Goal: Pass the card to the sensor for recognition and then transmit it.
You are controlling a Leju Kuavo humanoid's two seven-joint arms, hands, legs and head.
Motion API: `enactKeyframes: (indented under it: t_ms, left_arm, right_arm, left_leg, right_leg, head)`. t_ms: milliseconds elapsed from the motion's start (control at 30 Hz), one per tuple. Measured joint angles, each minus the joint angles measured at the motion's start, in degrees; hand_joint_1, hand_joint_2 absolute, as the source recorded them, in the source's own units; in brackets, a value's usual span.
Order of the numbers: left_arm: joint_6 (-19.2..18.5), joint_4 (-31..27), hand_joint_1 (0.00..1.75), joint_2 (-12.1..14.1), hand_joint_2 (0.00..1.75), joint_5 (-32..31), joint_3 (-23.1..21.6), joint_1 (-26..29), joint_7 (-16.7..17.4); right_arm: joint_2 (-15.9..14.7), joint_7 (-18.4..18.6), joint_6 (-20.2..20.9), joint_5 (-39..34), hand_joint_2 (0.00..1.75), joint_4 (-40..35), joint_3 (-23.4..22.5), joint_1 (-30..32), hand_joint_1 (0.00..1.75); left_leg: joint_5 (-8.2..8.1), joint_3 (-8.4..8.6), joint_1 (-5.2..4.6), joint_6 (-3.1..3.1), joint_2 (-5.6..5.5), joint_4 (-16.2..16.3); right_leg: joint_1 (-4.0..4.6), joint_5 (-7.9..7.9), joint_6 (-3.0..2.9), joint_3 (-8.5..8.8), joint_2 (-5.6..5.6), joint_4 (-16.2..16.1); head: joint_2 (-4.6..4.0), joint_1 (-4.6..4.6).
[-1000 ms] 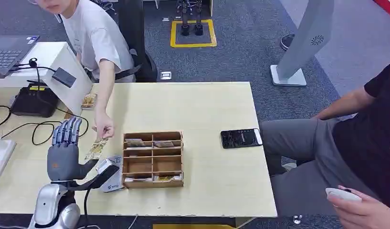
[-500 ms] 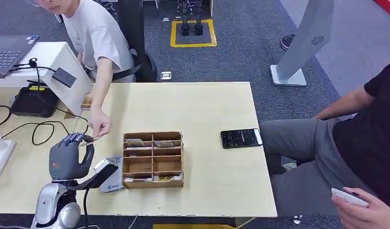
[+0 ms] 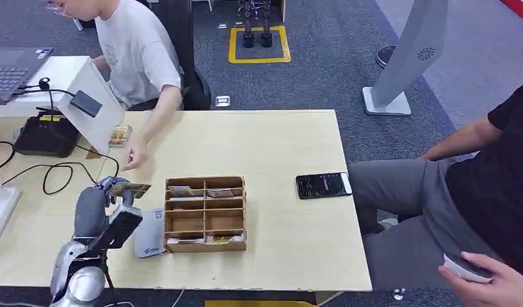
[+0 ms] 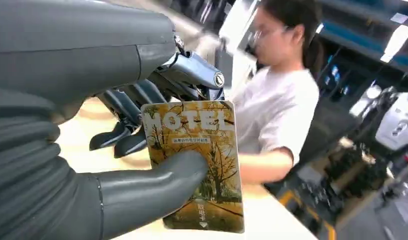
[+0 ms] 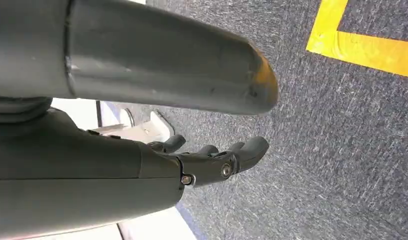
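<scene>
My left hand (image 3: 95, 203) hovers above the front left of the table and pinches a yellow hotel card (image 3: 129, 189) between thumb and fingers. In the left wrist view the card (image 4: 197, 160) reads "HOTEL" over an autumn tree picture, and the thumb (image 4: 157, 175) presses on its face. The white card sensor (image 3: 151, 231) lies on the table just below the hand, against the wooden box. My right hand (image 5: 211, 160) hangs over grey carpet, its fingers loosely apart and holding nothing.
A wooden compartment box (image 3: 205, 213) with several cards sits mid-table. A black phone (image 3: 323, 185) lies to its right. A seated person's hand (image 3: 134, 155) rests on the table near a card stack (image 3: 120, 135). Cables and a black device (image 3: 46, 136) fill the left side.
The person gave the card to my left hand and drew the arm back. My fingers closed on the card and the hand turned, holding the card upright.
</scene>
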Motion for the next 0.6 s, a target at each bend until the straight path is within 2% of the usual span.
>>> enactKeyframes:
  t_ms: [133, 233, 367, 600]
  left_arm:
    - [-2.88, -0.74, 1.75, -1.61, 1.75, 0.43, 0.37, 0.04, 3.23]
    - [-3.69, -0.74, 1.75, -2.20, 1.75, -0.03, 0.37, 0.06, 4.54]
    - [-3.99, -0.65, 1.75, -2.92, 1.75, -1.54, 0.37, 0.16, 6.27]
    - [-3.23, 1.47, 1.75, -4.15, 1.75, -2.87, 0.52, 0.63, 7.03]
  right_arm:
    - [0.07, 0.24, -0.04, -0.13, 0.00, 0.00, -0.02, 0.01, 0.00]
    - [0.13, 0.35, -0.13, -0.13, 0.00, -0.02, 0.00, 0.04, 0.00]
    - [0.18, 0.48, -0.17, -0.15, 0.00, -0.02, 0.00, 0.03, 0.00]
    - [0.31, 0.46, -0.17, -0.11, 0.00, -0.02, -0.02, 0.03, 0.00]
  left_leg:
    - [0.00, 0.00, 0.00, 0.00, 0.00, 0.00]
    - [0.00, 0.01, 0.00, 0.00, 0.00, 0.00]
    - [0.00, 0.00, 0.00, 0.00, 0.00, 0.00]
    - [0.00, -0.01, 0.00, 0.00, 0.00, 0.00]
  right_leg:
    - [0.00, 0.00, 0.00, 0.00, 0.00, 0.00]
    - [0.00, 0.00, 0.00, 0.00, 0.00, 0.00]
    - [0.00, 0.00, 0.00, 0.00, 0.00, 0.00]
    - [0.00, 0.00, 0.00, 0.00, 0.00, 0.00]
  head:
    - [0.02, -0.02]
    - [0.02, 0.00]
    - [0.00, 0.00]
    - [0.00, 0.00]
